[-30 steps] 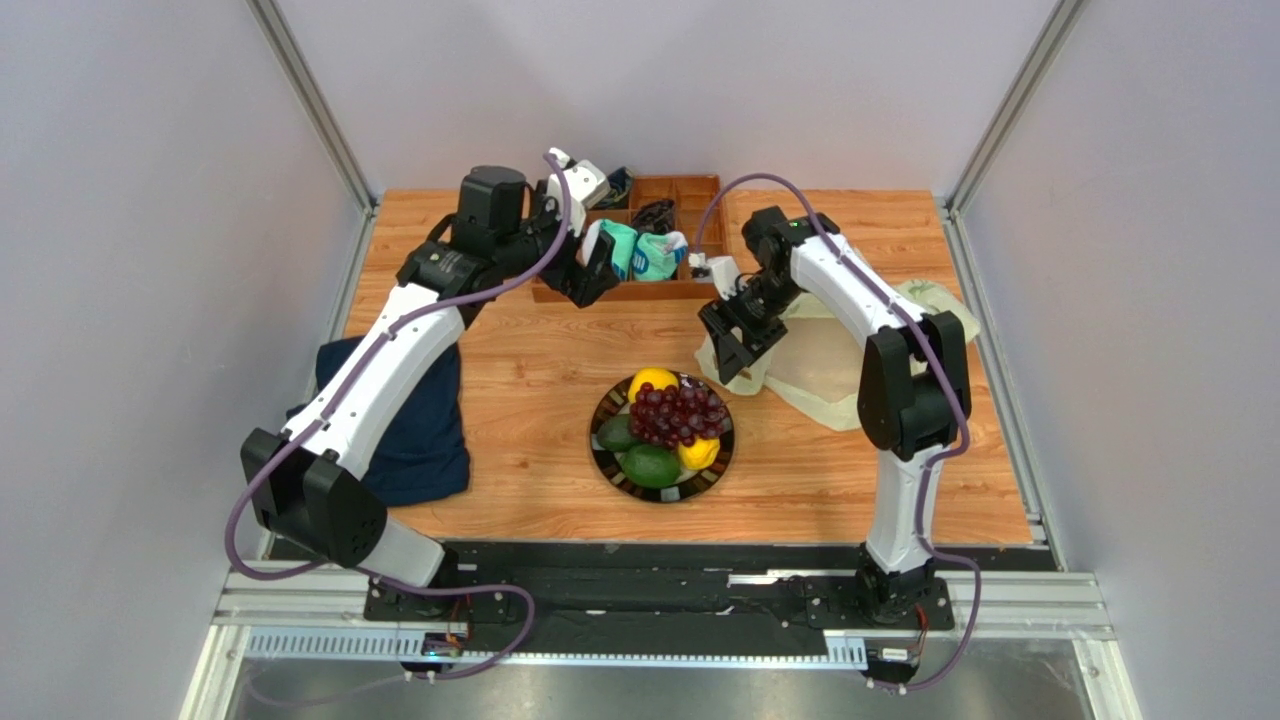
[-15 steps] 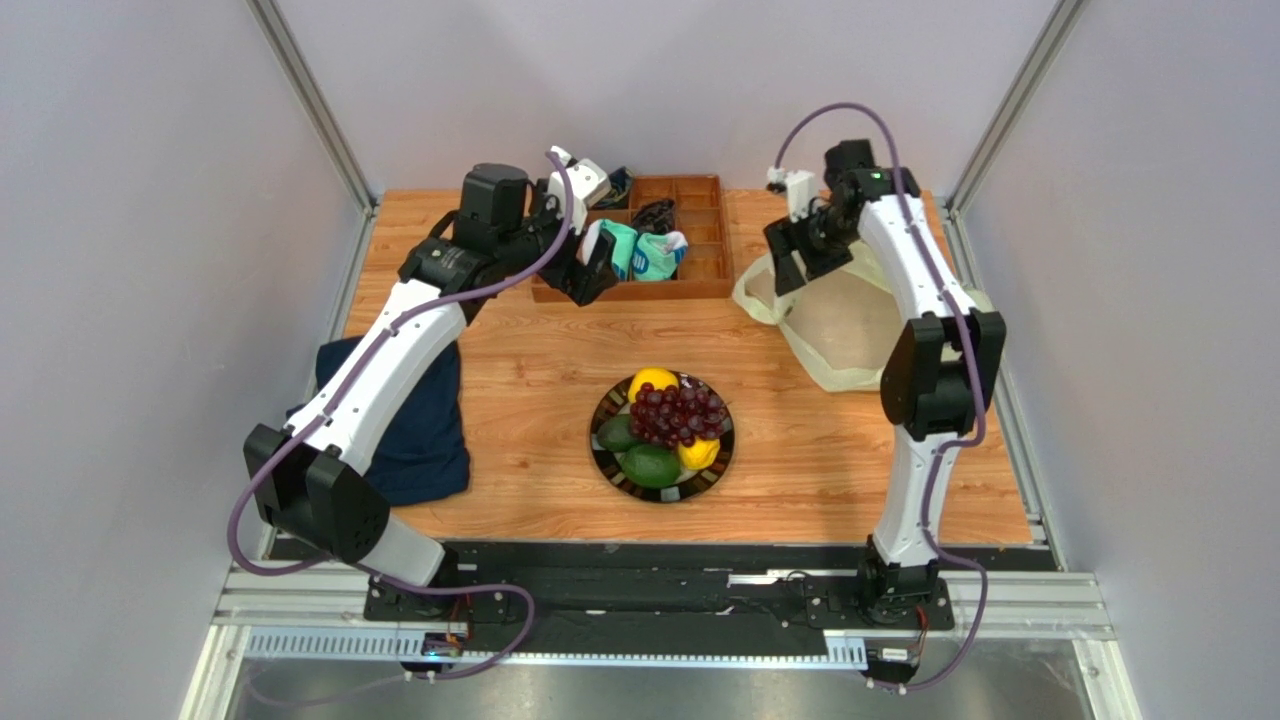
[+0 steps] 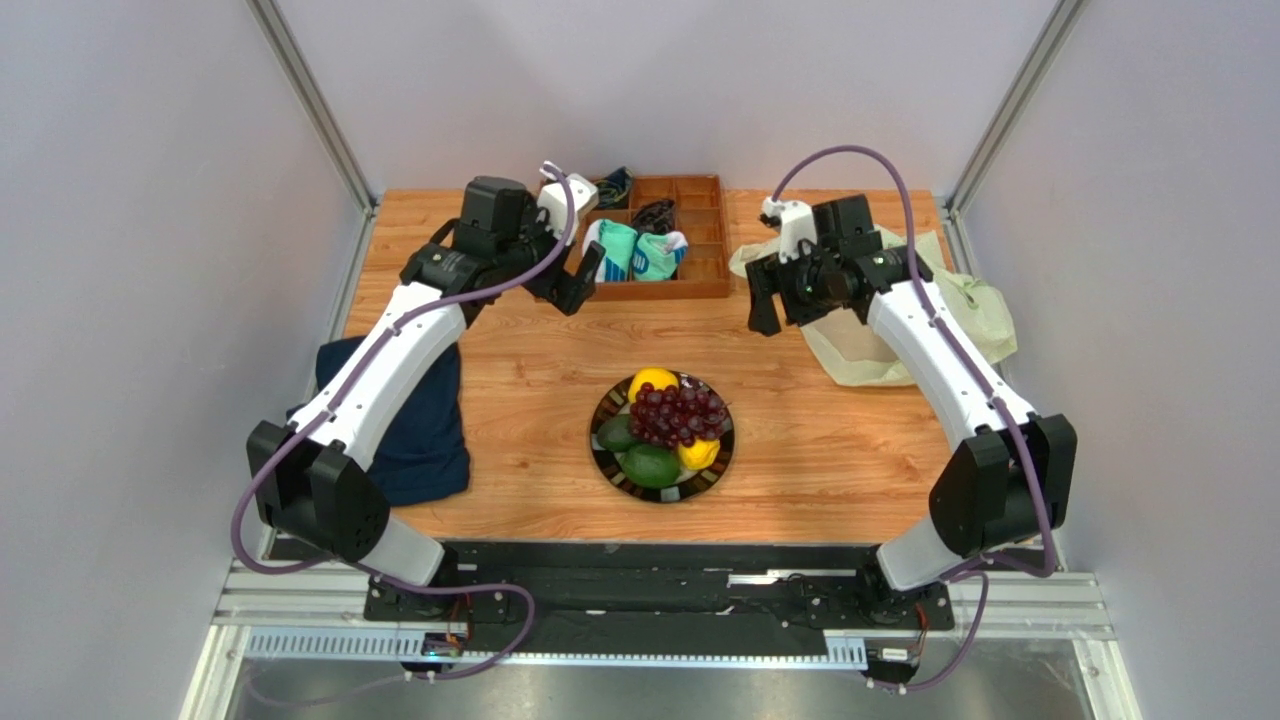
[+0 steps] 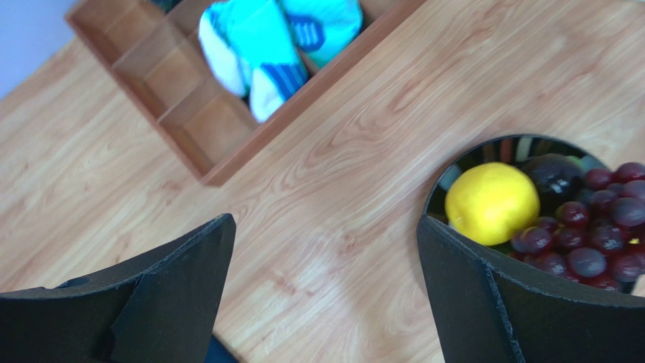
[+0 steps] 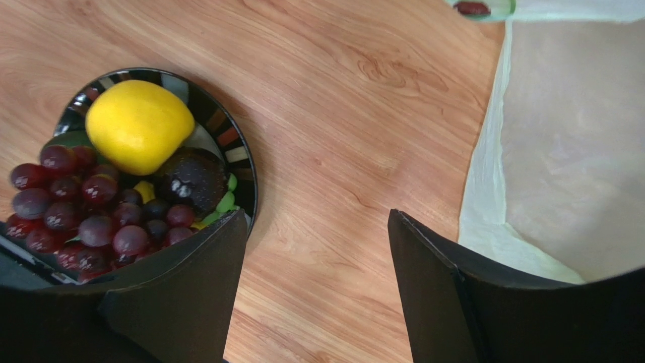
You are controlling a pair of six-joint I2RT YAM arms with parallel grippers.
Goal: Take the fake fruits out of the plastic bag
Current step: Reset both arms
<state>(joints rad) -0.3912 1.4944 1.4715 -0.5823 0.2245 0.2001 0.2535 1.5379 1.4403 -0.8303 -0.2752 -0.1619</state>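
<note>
— Where do the fake fruits (image 3: 663, 428) sit?
— All on the dark plate (image 3: 601, 459) near the middle of the table (image 3: 511, 375); a lemon (image 3: 652, 383) lies at the far side, the grape bunch (image 3: 679, 410) in the centre and an avocado (image 3: 649, 465) nearest the arms; a second lemon (image 3: 699, 452) and a second avocado (image 3: 613, 434) flank them.
— And the plastic bag (image 3: 872, 338)?
— Flat at the far right, well apart from the plate.
— The claws?
— The left gripper (image 4: 324, 221) hangs spread wide and empty near the wooden tray (image 3: 706, 225); the right gripper (image 5: 318, 215) is spread too, pinching nothing, by the bag's left edge.
— Any writing?
— The socks (image 4: 261, 45) in the tray bear dark blue stripes; no letters can be made out.
</note>
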